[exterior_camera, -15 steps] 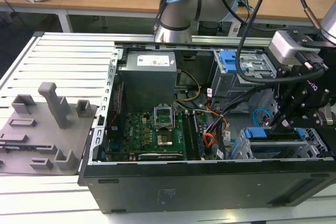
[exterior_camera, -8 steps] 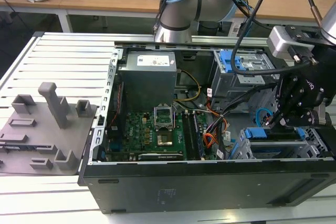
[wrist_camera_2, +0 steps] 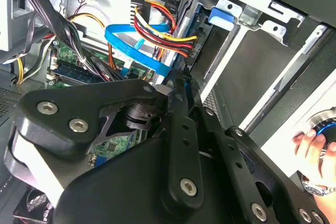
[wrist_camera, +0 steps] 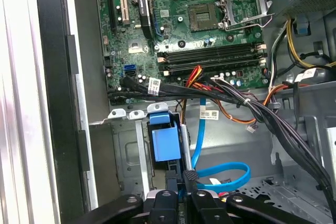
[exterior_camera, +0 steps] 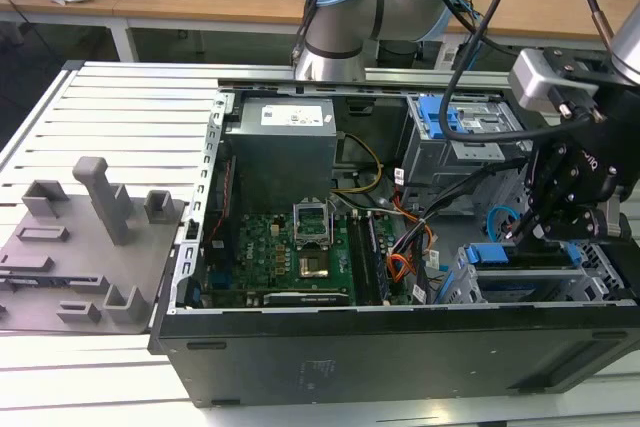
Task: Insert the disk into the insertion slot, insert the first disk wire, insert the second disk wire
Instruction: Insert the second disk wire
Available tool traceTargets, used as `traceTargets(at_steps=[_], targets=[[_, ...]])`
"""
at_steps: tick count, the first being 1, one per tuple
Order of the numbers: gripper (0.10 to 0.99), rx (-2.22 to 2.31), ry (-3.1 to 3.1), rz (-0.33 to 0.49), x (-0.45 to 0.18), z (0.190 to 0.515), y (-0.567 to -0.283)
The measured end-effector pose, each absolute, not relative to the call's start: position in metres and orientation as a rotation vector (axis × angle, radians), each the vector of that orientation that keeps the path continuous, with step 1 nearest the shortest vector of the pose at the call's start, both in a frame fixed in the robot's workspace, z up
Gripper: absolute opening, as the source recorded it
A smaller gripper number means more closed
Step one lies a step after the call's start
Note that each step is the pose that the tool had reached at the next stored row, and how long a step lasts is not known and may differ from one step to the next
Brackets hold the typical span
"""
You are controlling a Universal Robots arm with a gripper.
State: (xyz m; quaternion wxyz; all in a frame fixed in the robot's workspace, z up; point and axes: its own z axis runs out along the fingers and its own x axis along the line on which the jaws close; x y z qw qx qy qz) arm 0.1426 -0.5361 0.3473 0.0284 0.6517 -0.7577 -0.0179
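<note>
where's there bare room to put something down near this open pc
Free: the ribbed metal table behind the grey fixture plate, left of the computer case, and the strip in front of the case. Crowded: inside the case by the drive cage, where the gripper, the light-blue cable and black wire bundles sit close together.

light-blue second disk wire (wrist_camera: 223,174), bright blue disk (wrist_camera: 164,142) carrier, green motherboard (wrist_camera: 205,19), black end effector (wrist_camera: 178,184).
</note>
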Motion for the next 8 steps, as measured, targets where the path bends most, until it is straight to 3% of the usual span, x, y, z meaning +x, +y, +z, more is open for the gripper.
traceTargets(at_steps=[8], targets=[[0.161,2.011,-2.338,-0.055,0.1443,0.3467,-0.5333]])
